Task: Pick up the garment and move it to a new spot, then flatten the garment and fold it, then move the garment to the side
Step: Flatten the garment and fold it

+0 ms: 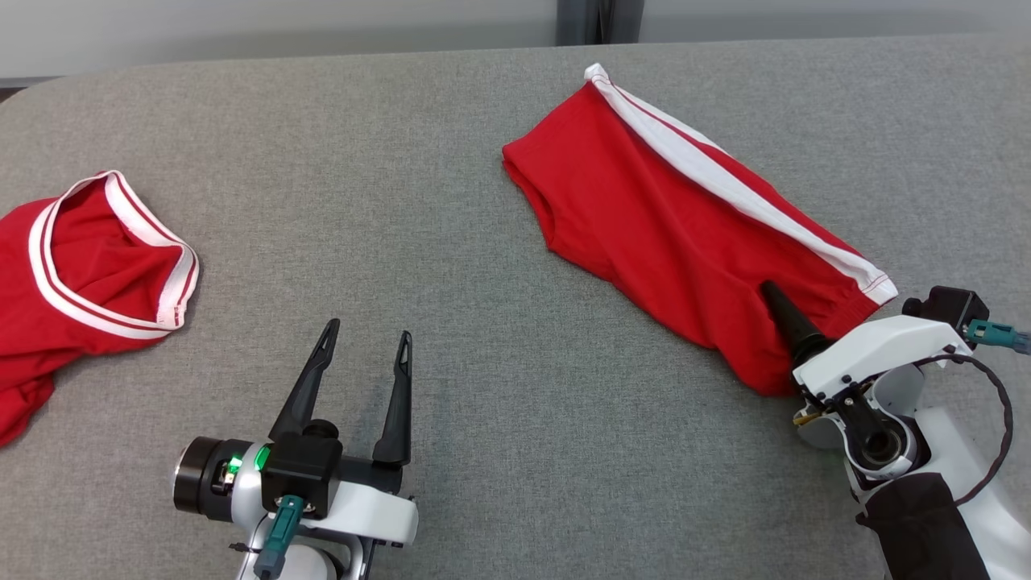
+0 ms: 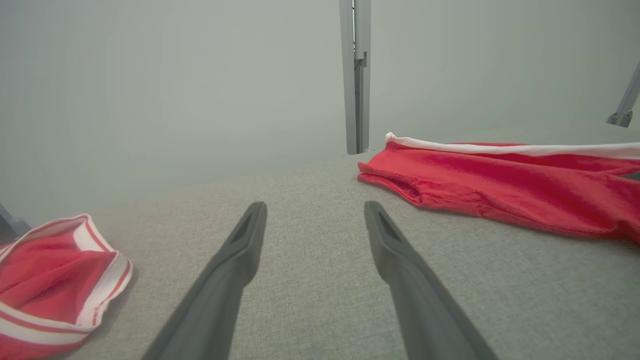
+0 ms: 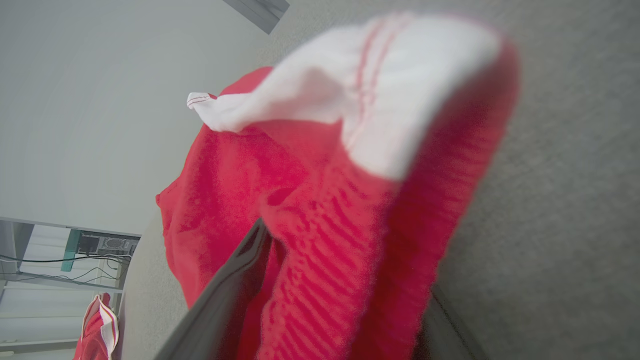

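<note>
My right pincer (image 1: pixel 785 318) stands wide at the near right of the grey fabric-covered table (image 1: pixel 451 201). The near corner of the red cloth garment with a white side stripe (image 1: pixel 660 209) is bunched between its two dark fingers. One finger (image 1: pixel 781 310) lies on top of the red cloth and the other is tucked under the fold, but the cloth is not pinched. From there the garment stretches away toward the far left, lying on the table with its white stripe along the right edge. My left pincer (image 1: pixel 368 330) hovers spread wide and empty over bare table at the near left, well apart from that garment. Further left, at the table's edge, lies a second crumpled red garment with a white-striped band (image 1: pixel 80 266).
</note>
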Robot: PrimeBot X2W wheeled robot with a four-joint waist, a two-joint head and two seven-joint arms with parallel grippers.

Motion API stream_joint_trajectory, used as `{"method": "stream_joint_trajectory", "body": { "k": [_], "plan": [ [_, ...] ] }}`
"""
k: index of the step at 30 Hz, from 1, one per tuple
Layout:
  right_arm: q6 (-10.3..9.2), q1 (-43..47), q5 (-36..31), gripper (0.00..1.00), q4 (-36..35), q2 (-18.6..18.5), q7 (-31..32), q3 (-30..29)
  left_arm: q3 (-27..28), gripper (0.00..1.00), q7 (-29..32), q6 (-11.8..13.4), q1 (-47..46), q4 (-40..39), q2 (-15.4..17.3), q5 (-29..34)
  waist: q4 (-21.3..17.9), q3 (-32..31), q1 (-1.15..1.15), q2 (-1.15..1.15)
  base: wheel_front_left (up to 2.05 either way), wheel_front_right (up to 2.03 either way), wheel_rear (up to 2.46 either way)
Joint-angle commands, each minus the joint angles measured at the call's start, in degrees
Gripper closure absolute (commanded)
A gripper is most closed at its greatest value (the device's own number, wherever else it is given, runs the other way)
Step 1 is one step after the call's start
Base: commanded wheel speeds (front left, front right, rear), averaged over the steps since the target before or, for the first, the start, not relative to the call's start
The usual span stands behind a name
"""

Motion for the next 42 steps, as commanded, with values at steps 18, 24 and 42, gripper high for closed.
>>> {"method": "stream_joint_trajectory", "body": {
  "k": [18,24,42],
  "plan": [
    [-0.01,-0.07,0.32,1.00,3.88,-0.79,-1.63,1.75,0.44,0.00,-0.20,-0.17,0.07,0.82,0.12,-0.76,-1.36,-2.03,0.00,0.00,0.00,0.00,0.00],
    [-0.01,0.79,-0.85,1.00,5.52,-2.23,-0.92,1.20,0.06,0.00,-0.20,0.26,1.06,1.36,0.12,-1.37,-2.07,-4.31,0.00,0.00,0.00,0.00,0.00],
    [-0.01,10.53,-8.49,1.00,5.67,-5.52,5.04,-7.63,-1.22,0.00,-0.20,1.40,5.25,2.33,0.13,-3.72,-5.71,-10.77,0.00,0.00,0.00,0.00,0.00]
  ]
}}
